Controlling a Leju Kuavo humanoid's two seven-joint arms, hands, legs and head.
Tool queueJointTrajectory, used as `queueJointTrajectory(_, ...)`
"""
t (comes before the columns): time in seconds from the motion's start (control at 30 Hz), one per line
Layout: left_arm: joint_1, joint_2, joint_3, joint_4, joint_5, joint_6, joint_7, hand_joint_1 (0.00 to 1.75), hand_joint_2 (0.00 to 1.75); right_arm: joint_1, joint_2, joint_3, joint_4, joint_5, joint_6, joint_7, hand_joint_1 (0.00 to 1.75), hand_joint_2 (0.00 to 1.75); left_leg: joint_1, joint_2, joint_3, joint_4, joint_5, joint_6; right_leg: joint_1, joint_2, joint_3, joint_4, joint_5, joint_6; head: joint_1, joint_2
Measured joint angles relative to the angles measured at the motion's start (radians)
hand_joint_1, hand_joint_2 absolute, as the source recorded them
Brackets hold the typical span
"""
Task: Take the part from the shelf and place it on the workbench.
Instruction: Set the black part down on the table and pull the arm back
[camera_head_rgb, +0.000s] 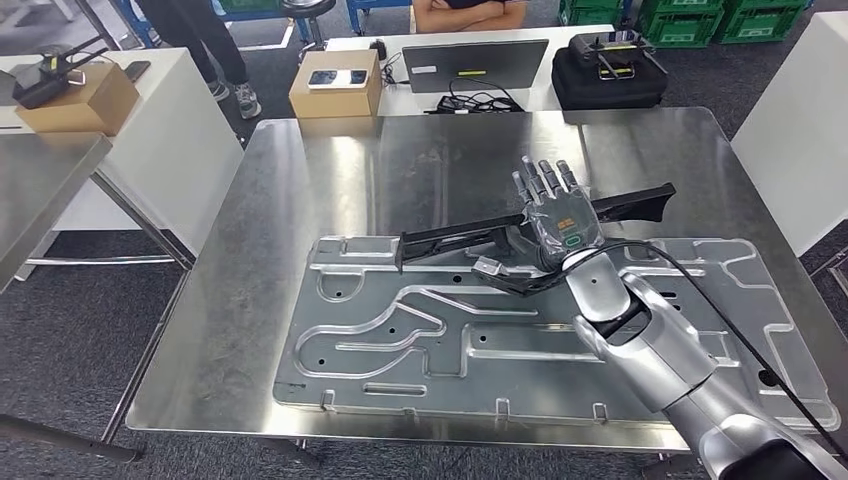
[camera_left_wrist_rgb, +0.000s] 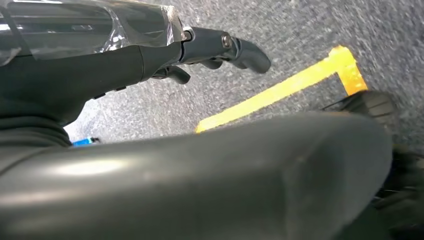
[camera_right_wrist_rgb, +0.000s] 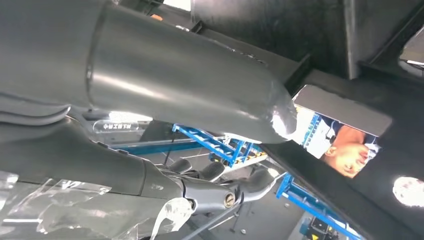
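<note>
A long black part (camera_head_rgb: 450, 238) lies slanted across a big stamped metal plate (camera_head_rgb: 400, 335) on the steel workbench (camera_head_rgb: 230, 330). My right hand (camera_head_rgb: 558, 212) hovers over the middle of the part, fingers (camera_head_rgb: 545, 180) straight and spread, pointing away from me; whether the palm touches the part is hidden. In the right wrist view dark fingers (camera_right_wrist_rgb: 215, 172) stretch out beside a black surface (camera_right_wrist_rgb: 330, 165) that looks like the part. My left hand (camera_left_wrist_rgb: 215, 47) hangs over the grey floor, its fingers loosely apart and holding nothing.
Behind the workbench a white table carries a cardboard box (camera_head_rgb: 335, 85), a laptop (camera_head_rgb: 475, 65) and a black case (camera_head_rgb: 605, 70). A person (camera_head_rgb: 470, 12) sits behind it. Another table with a box (camera_head_rgb: 75, 100) stands at the left. Yellow floor tape (camera_left_wrist_rgb: 280, 92) lies below my left hand.
</note>
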Motion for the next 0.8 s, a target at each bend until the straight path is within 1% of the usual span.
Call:
queueJointTrajectory(0.03,0.001,0.000,0.000,0.000,0.001,-0.001,0.000,0.00,0.00,0.001,0.001,0.000,0.001,0.000,0.000,0.000,0.00,0.00,0.007,0.001,-0.031,0.074,-0.033,-0.007,0.000,-0.001,-0.003,0.000,0.002,-0.002,0.000,0.000)
queueJointTrajectory(0.07,0.002,0.000,0.000,0.000,0.002,-0.001,0.000,0.00,0.00,0.001,0.003,0.000,0.002,-0.001,-0.001,0.000,0.00,0.00,0.013,0.001,-0.051,0.124,-0.052,-0.011,0.000,-0.002,-0.005,0.001,0.005,-0.003,0.000,0.000)
queueJointTrajectory(0.1,0.003,0.000,0.000,0.000,0.003,-0.002,0.000,0.00,0.00,0.002,0.004,0.000,0.003,-0.002,-0.001,-0.001,0.00,0.00,0.017,0.002,-0.050,0.130,-0.050,-0.012,0.000,-0.003,-0.007,0.001,0.007,-0.003,0.000,0.000)
queueJointTrajectory(0.13,0.003,0.000,0.000,0.000,0.005,-0.003,0.000,0.00,0.00,0.002,0.005,0.001,0.004,-0.002,-0.001,-0.002,0.00,0.00,0.017,0.002,-0.029,0.092,-0.030,-0.010,0.000,-0.003,-0.008,0.000,0.009,-0.002,0.000,0.000)
queueJointTrajectory(0.17,0.003,0.000,0.000,0.000,0.007,-0.004,0.000,0.00,0.00,0.002,0.007,0.001,0.005,-0.003,-0.002,-0.002,0.00,0.00,0.015,0.001,0.012,0.017,0.004,-0.003,0.001,-0.003,-0.007,-0.001,0.011,-0.002,0.000,0.000)
queueJointTrajectory(0.2,0.002,0.000,0.000,0.000,0.008,-0.004,0.000,0.00,0.00,0.001,0.009,0.000,0.005,-0.004,-0.003,-0.003,0.00,0.00,0.011,0.001,0.060,-0.072,0.040,0.009,0.001,-0.003,-0.006,-0.005,0.014,-0.001,0.000,0.000)
queueJointTrajectory(0.23,0.001,0.001,0.000,0.000,0.009,-0.005,0.000,0.00,0.00,0.000,0.011,0.000,0.006,-0.004,-0.004,-0.003,0.00,0.00,0.003,0.001,0.102,-0.151,0.069,0.022,0.002,-0.003,-0.006,-0.009,0.018,0.002,0.000,0.000)
queueJointTrajectory(0.27,-0.001,0.001,0.000,0.000,0.010,-0.004,0.000,0.00,0.00,-0.002,0.012,0.000,0.006,-0.006,-0.006,-0.003,0.00,0.00,-0.003,0.001,0.129,-0.205,0.087,0.032,0.002,-0.003,-0.009,-0.012,0.023,0.006,0.000,0.000)
queueJointTrajectory(0.3,-0.003,0.002,0.000,0.000,0.010,-0.004,0.000,0.00,0.00,-0.002,0.013,0.000,0.007,-0.008,-0.007,-0.003,0.00,0.00,-0.009,0.000,0.138,-0.228,0.095,0.039,0.000,-0.003,-0.012,-0.014,0.029,0.012,0.000,0.000)
queueJointTrajectory(0.33,-0.003,0.002,0.000,0.000,0.010,-0.004,0.000,0.00,0.00,-0.002,0.013,0.000,0.008,-0.010,-0.008,-0.004,0.00,0.00,-0.014,0.000,0.136,-0.233,0.101,0.041,0.000,-0.003,-0.016,-0.017,0.035,0.019,0.000,0.000)
queueJointTrajectory(0.37,-0.002,0.002,0.000,0.000,0.010,-0.004,0.001,0.00,0.00,-0.001,0.013,0.000,0.009,-0.012,-0.008,-0.005,0.00,0.00,-0.013,0.000,0.135,-0.242,0.113,0.046,-0.001,-0.004,-0.020,-0.021,0.039,0.024,0.000,0.000)
queueJointTrajectory(0.4,-0.001,0.001,0.000,0.000,0.011,-0.004,0.001,0.00,0.00,0.000,0.013,0.000,0.009,-0.013,-0.008,-0.006,0.00,0.00,-0.012,0.000,0.136,-0.255,0.126,0.047,-0.001,-0.004,-0.025,-0.017,0.032,0.028,0.000,0.000)
queueJointTrajectory(0.43,-0.001,0.001,0.000,0.000,0.012,-0.004,0.001,0.00,0.00,0.000,0.013,0.000,0.010,-0.013,-0.008,-0.006,0.00,0.00,-0.010,0.001,0.137,-0.268,0.139,0.048,0.002,-0.004,-0.037,0.005,0.008,0.029,0.000,0.000)
queueJointTrajectory(0.47,-0.001,0.001,0.000,0.000,0.012,-0.004,0.001,0.00,0.00,-0.001,0.013,0.000,0.011,-0.014,-0.008,-0.006,0.00,0.00,-0.007,0.002,0.135,-0.276,0.148,0.047,0.004,-0.004,-0.057,0.054,-0.032,0.029,0.000,0.000)
queueJointTrajectory(0.5,-0.001,0.000,0.000,0.000,0.012,-0.004,0.001,0.00,0.00,-0.001,0.013,0.000,0.012,-0.016,-0.008,-0.006,0.00,0.00,-0.006,0.004,0.126,-0.274,0.151,0.043,0.006,-0.004,-0.084,0.126,-0.080,0.029,0.000,0.000)
queueJointTrajectory(0.53,-0.001,0.000,0.000,0.000,0.012,-0.004,0.001,0.00,0.00,0.000,0.013,0.000,0.013,-0.018,-0.008,-0.007,0.00,0.00,-0.006,0.004,0.116,-0.267,0.153,0.043,0.009,-0.004,-0.111,0.207,-0.125,0.029,0.000,0.000)
queueJointTrajectory(0.57,-0.001,0.000,0.000,0.000,0.012,-0.004,0.001,0.00,0.00,0.002,0.013,0.000,0.015,-0.020,-0.008,-0.007,0.00,0.00,-0.006,0.004,0.106,-0.259,0.155,0.042,0.010,-0.004,-0.131,0.272,-0.151,0.031,0.000,0.000)
queueJointTrajectory(0.6,0.000,-0.001,0.000,0.000,0.012,-0.004,0.001,0.00,0.00,0.003,0.013,0.001,0.016,-0.022,-0.008,-0.007,0.00,0.00,-0.006,0.004,0.096,-0.253,0.158,0.040,0.011,-0.004,-0.135,0.307,-0.157,0.033,0.000,0.000)
queueJointTrajectory(0.63,0.001,-0.001,0.000,0.000,0.013,-0.005,0.002,0.00,0.00,0.004,0.013,0.001,0.017,-0.023,-0.008,-0.007,0.00,0.00,-0.004,0.004,0.087,-0.247,0.160,0.038,0.011,-0.005,-0.119,0.301,-0.144,0.036,0.000,0.000)
queueJointTrajectory(0.67,0.002,-0.002,0.000,0.000,0.013,-0.005,0.003,0.00,0.00,0.004,0.013,0.002,0.018,-0.024,-0.008,-0.008,0.00,0.00,-0.001,0.004,0.078,-0.242,0.163,0.034,0.010,-0.005,-0.084,0.256,-0.118,0.040,0.000,0.000)
queueJointTrajectory(0.7,0.002,-0.001,0.000,0.000,0.014,-0.006,0.005,0.00,0.00,0.004,0.013,0.002,0.018,-0.027,-0.008,-0.008,0.00,0.00,0.000,0.004,0.071,-0.235,0.164,0.030,0.006,-0.006,-0.037,0.187,-0.092,0.046,0.000,0.000)
queueJointTrajectory(0.73,0.002,-0.001,0.000,0.000,0.015,-0.007,0.005,0.00,0.00,0.003,0.014,0.002,0.018,-0.029,-0.008,-0.008,0.00,0.00,0.000,0.003,0.063,-0.228,0.164,0.026,0.003,-0.004,0.012,0.112,-0.073,0.050,0.000,0.000)
queueJointTrajectory(0.77,0.002,0.000,0.000,0.000,0.016,-0.008,0.006,0.00,0.00,0.002,0.015,0.002,0.018,-0.032,-0.008,-0.008,0.00,0.00,-0.002,0.003,0.056,-0.220,0.166,0.022,-0.001,-0.002,0.047,0.054,-0.065,0.051,0.000,0.000)
queueJointTrajectory(0.8,0.002,0.001,0.000,0.000,0.018,-0.009,0.006,0.00,0.00,0.001,0.017,0.002,0.018,-0.034,-0.008,-0.008,0.00,0.00,-0.005,0.003,0.050,-0.214,0.170,0.020,-0.004,0.000,0.066,0.018,-0.064,0.048,0.000,0.000)
